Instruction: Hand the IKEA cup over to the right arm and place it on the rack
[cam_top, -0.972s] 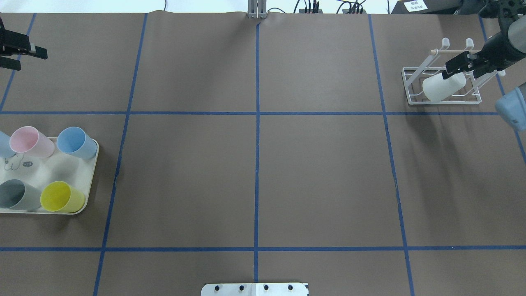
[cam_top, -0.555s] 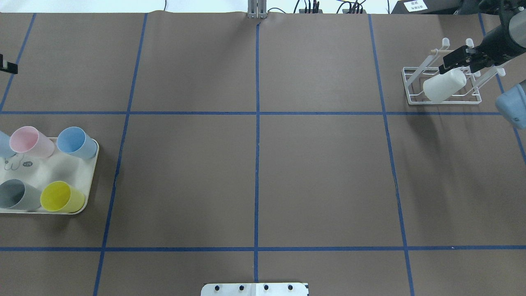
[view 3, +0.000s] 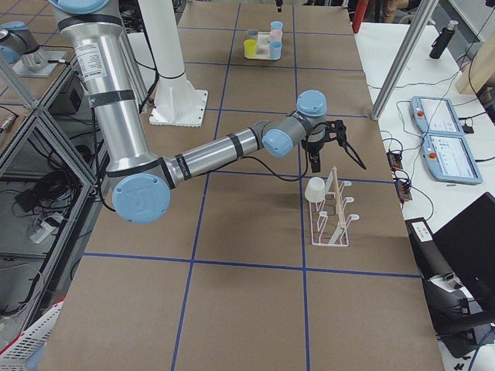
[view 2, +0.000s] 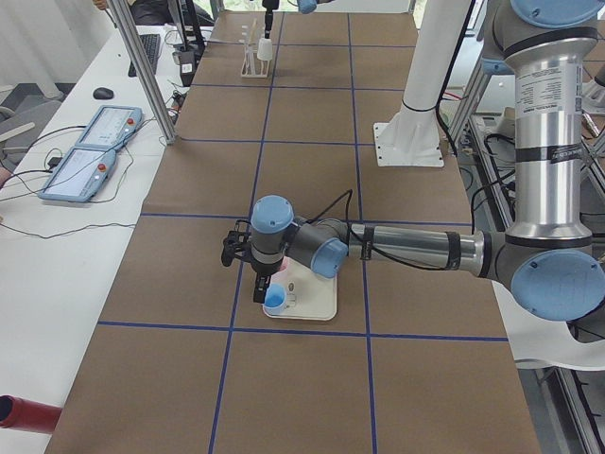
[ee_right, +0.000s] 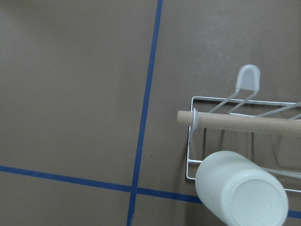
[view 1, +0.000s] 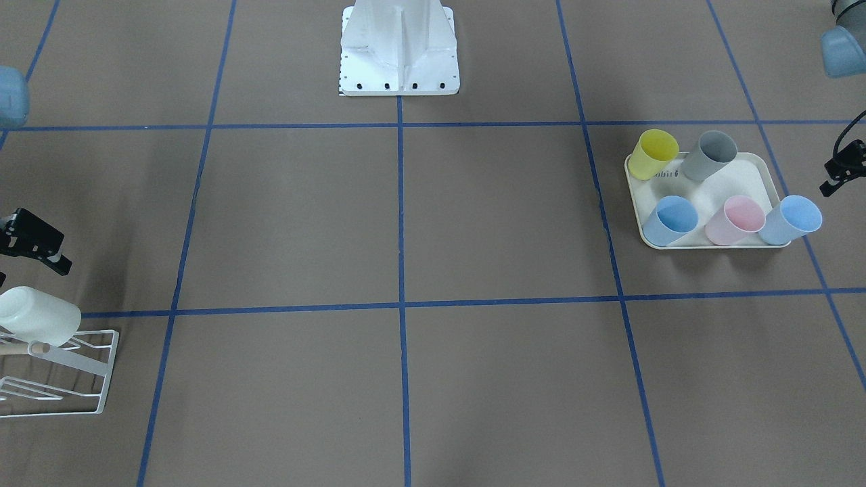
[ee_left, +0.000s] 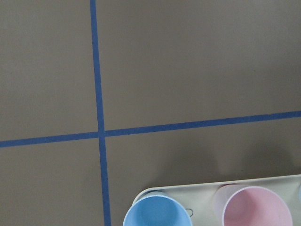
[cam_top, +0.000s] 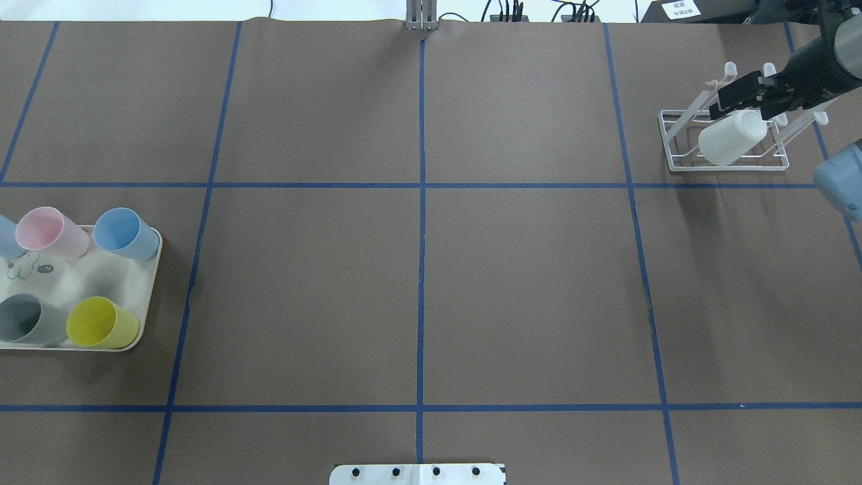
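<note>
Nearest the robot, five coloured cups (cam_top: 116, 232) stood on the tray (cam_top: 87, 276), with the left hand (view 2: 261, 291) over them, its fingers wide apart. Farther across the bench (cam_top: 417, 269), the white cup (cam_top: 731, 138) sat mouth-down on the rack (cam_top: 727, 168), and the right hand (cam_top: 744, 102) hovered just above it, fingers apart, gripping nothing. Handover and placing looked done; the left hand was already going for the next cup, a blue one

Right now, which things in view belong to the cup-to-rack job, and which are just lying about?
Job:
white cup, bottom up and tilted on the rack
right gripper, just above the cup
blue cup on the tray, next for the left gripper

Lying about:
cream tray
on it: yellow cup, grey cup, pink cup, the other blue cup
</note>
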`<move>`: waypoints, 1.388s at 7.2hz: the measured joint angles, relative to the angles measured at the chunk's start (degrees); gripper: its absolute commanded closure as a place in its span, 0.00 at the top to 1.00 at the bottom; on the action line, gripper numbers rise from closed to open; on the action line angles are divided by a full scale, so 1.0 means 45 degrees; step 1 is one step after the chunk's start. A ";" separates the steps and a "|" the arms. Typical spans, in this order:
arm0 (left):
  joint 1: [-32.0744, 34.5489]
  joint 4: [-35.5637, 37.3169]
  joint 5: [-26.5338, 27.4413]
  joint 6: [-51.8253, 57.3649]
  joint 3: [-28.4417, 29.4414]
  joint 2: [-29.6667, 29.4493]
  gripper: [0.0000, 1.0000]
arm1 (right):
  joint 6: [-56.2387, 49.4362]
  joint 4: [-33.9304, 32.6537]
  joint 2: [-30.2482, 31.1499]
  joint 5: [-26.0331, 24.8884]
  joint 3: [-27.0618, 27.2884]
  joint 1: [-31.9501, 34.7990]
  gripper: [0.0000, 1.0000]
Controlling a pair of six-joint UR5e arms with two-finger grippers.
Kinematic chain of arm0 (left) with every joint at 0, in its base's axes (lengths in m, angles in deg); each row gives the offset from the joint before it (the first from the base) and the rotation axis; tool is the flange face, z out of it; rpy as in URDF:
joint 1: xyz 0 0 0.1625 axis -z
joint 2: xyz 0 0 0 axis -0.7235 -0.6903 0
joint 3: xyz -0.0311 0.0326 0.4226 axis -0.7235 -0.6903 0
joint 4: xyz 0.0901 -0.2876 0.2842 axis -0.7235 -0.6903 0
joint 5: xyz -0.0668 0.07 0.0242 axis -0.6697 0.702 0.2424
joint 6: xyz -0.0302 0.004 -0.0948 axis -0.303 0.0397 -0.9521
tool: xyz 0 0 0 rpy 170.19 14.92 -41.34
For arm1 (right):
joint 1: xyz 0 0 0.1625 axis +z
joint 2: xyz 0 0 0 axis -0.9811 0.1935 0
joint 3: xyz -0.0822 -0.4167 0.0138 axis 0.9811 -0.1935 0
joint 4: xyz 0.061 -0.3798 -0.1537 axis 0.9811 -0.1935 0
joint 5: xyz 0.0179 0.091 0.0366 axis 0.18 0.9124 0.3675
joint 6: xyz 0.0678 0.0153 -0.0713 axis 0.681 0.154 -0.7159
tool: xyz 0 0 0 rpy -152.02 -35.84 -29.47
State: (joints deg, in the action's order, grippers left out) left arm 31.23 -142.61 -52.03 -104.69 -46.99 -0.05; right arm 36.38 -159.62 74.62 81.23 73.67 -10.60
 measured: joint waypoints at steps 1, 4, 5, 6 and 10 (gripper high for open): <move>0.0000 -0.0080 -0.0031 0.0167 0.0339 0.0042 0.98 | 0.0206 -0.0006 0.0100 0.0130 0.0228 -0.0107 0.99; -0.0034 -0.0156 -0.0101 0.0393 0.2148 -0.0721 0.90 | 0.0863 -0.0012 0.0166 0.0160 0.0504 -0.0481 0.99; -0.0039 -0.0151 -0.0153 0.0373 0.2627 -0.0996 0.90 | 0.0899 -0.0008 0.0170 0.0148 0.0510 -0.0550 0.99; -0.0053 -0.0110 -0.0185 0.0317 0.2828 -0.1127 0.89 | 0.0911 0.0001 0.0170 0.0108 0.0494 -0.0618 0.99; -0.0638 -0.0103 -0.0783 0.0269 0.2939 -0.1136 0.55 | 0.0917 0.0008 0.0171 0.0081 0.0464 -0.0724 0.99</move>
State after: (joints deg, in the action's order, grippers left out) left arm 28.36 -143.07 -55.55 -103.47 -33.77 -5.16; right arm 40.50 -159.59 75.39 81.60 75.76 -13.85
